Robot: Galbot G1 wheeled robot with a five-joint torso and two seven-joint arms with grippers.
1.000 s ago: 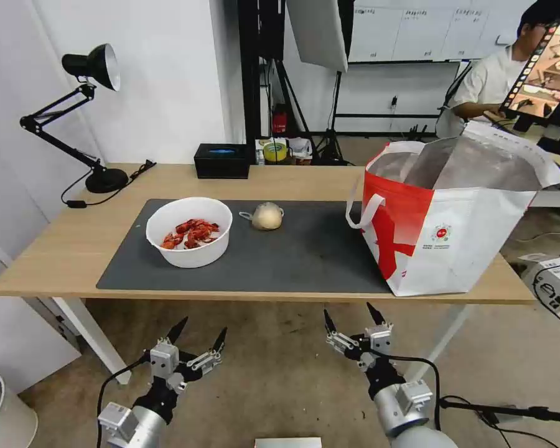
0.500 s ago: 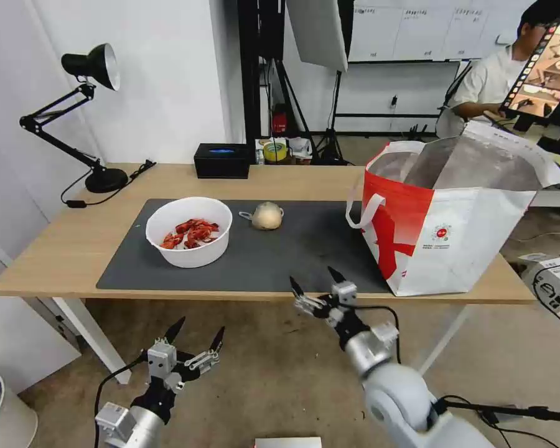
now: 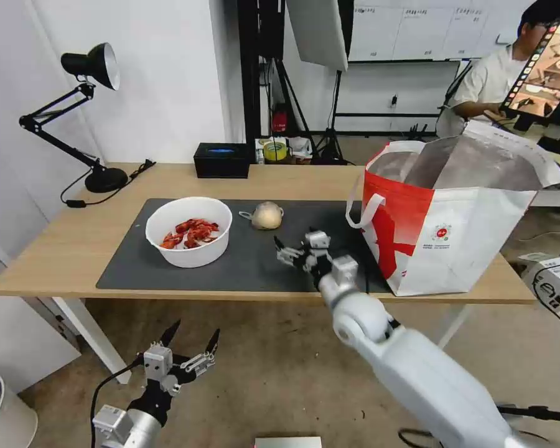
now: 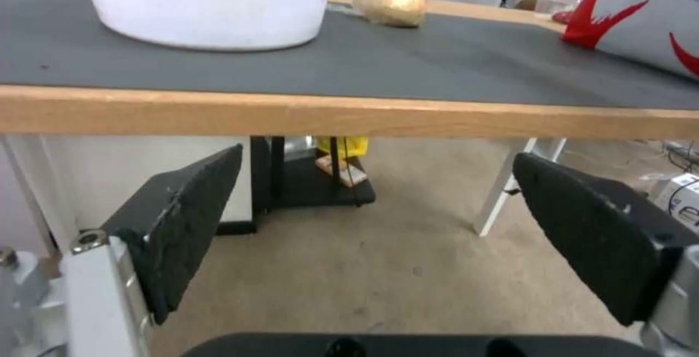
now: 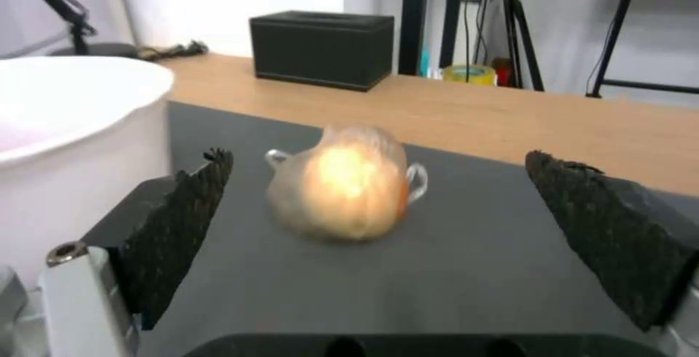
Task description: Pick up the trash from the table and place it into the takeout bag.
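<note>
my right arm is a smooth white-grey shell swelling into a rounded joint, then a silver block and dark wrist. its right gripper [image 3: 297,244] ends in two black pointed fingers [image 5: 182,220] with a rough, pebbled face, one mounted on a white bracket with a round silver screw. my left gripper [image 3: 188,339] has the same black tapered fingers [image 4: 185,212] on silver blocks, with a black cable looping off the wrist.

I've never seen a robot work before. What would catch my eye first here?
Probably the right gripper, open and stretched over the table's dark mat, aimed at a small clear bag holding a beige lump. Left of it sits a white bowl of red shells, and at the right end a big red-and-white takeout bag gapes open.
</note>
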